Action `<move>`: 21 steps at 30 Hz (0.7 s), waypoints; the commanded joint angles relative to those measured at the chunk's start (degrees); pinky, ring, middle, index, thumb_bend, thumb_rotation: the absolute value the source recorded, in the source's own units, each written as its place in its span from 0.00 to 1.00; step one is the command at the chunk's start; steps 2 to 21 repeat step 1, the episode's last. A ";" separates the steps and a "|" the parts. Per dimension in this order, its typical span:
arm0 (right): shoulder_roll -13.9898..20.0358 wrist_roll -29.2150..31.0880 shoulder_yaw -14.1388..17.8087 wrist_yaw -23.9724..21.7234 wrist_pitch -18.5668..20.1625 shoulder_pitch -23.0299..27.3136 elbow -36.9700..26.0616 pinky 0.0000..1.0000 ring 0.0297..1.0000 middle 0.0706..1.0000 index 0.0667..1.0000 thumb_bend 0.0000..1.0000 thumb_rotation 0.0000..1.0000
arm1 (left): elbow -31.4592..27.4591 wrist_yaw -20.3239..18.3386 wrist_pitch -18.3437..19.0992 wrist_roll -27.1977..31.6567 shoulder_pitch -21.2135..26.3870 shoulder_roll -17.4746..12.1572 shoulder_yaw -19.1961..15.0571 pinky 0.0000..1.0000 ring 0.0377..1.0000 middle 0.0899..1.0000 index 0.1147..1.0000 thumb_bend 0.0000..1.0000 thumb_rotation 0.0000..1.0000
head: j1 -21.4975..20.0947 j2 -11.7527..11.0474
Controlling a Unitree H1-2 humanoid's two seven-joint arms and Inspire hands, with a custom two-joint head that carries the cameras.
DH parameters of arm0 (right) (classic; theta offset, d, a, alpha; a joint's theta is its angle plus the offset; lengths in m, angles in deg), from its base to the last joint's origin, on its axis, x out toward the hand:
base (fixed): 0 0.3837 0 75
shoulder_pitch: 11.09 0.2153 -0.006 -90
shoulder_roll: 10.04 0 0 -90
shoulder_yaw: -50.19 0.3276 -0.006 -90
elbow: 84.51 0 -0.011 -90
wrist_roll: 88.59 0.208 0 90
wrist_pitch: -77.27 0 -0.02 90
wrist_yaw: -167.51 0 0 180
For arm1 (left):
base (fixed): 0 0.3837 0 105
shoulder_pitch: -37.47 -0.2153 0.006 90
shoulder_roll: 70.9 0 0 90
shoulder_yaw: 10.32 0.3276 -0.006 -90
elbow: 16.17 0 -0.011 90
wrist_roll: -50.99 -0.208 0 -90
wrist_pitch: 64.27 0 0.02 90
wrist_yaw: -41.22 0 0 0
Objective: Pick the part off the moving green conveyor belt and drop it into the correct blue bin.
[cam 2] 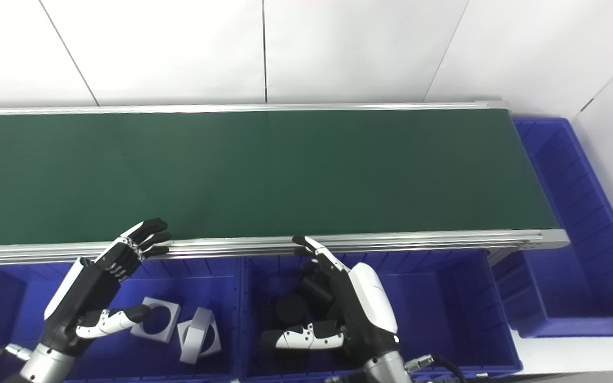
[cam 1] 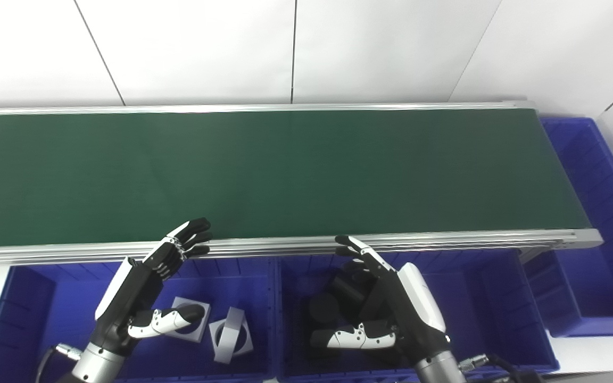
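The green conveyor belt (cam 1: pixel 264 170) runs across the view and carries no part. My left hand (cam 1: pixel 149 290) is open and empty, held above the left blue bin (cam 1: pixel 46 319), fingertips at the belt's near rail. That bin holds two grey square parts with round holes (cam 1: pixel 229 335). My right hand (cam 1: pixel 386 303) is open and empty above the middle blue bin (cam 1: pixel 477 298), which holds black cylindrical parts (cam 1: pixel 325 308), partly hidden by the hand.
A third blue bin (cam 1: pixel 594 213) stands at the belt's right end. The aluminium rail (cam 1: pixel 445 242) edges the belt's near side. A white wall rises behind the belt.
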 commanded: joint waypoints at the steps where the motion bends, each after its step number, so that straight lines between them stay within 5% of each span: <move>1: 0.01 0.61 -0.12 0.16 -0.84 0.02 -1.65 0.66 0.73 0.80 0.87 0.97 0.40 | -1.05 -0.09 -2.75 1.05 -0.49 0.11 -0.68 0.81 0.87 0.90 0.91 0.76 0.51 | 0.32 -0.09; 21: 0.01 0.61 -0.12 0.16 -0.84 0.02 -1.65 0.66 0.73 0.80 0.87 0.97 0.40 | -1.05 -0.09 -2.75 1.05 -0.49 0.11 -0.68 0.81 0.87 0.90 0.91 0.76 0.51 | 0.32 -0.09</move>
